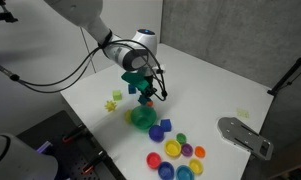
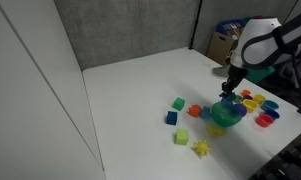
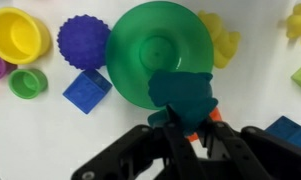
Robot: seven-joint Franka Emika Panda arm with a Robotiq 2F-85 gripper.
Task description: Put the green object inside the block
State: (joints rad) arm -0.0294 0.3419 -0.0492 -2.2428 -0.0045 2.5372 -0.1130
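My gripper (image 3: 182, 128) is shut on a teal-green toy (image 3: 180, 92) and holds it well above the near rim of a large green bowl-shaped piece (image 3: 155, 45). In both exterior views the gripper (image 1: 145, 90) (image 2: 230, 92) hangs right over this green piece (image 1: 142, 117) (image 2: 226, 116) on the white table. A bit of an orange object (image 3: 209, 117) shows beside the toy; the fingers hide most of it.
Around the bowl lie a purple spiky ball (image 3: 83, 42), a blue block (image 3: 87, 90), a yellow cup (image 3: 15, 35), a small green cup (image 3: 28, 82) and a yellow star (image 3: 222, 40). Several coloured cups (image 1: 175, 150) and a grey tool (image 1: 245, 135) lie toward the table edge.
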